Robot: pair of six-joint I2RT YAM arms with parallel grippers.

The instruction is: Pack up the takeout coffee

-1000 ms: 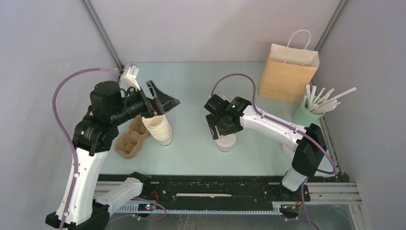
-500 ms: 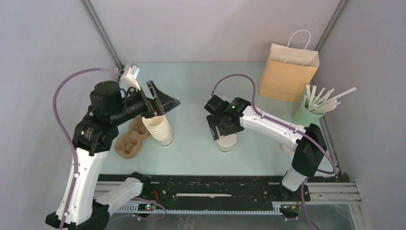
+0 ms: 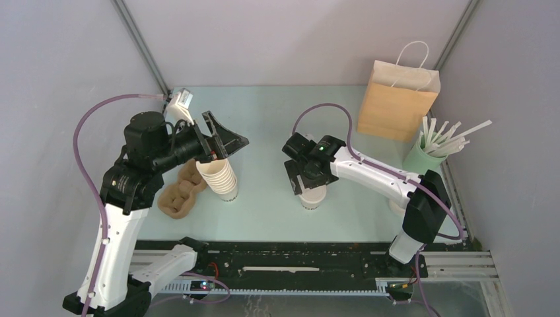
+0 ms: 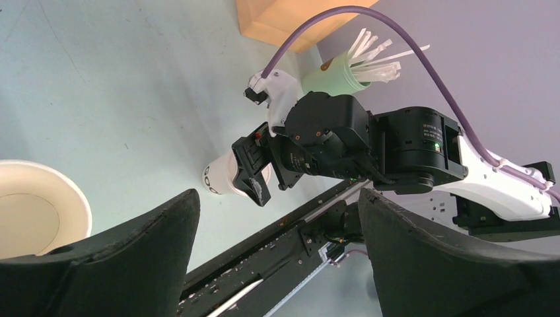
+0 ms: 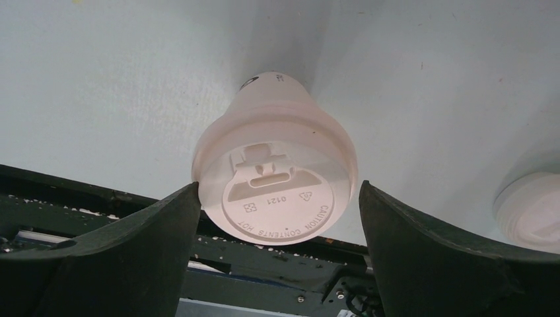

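I see the coffee cup (image 3: 312,197) standing upright on the pale table (image 3: 264,119), near the front edge, slightly right of centre. It's a small cream-white paper cup, its round white plastic lid (image 5: 276,198) seated on top, embossed lettering showing.

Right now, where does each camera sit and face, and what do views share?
Top: above, behind; looks down on table; left arm, right arm show.
Left wrist: raised, faces the right arm and cup; own fingers show.
Right wrist: looks down on the cup; own fingers flank it.
Shared: the cup, in all three.
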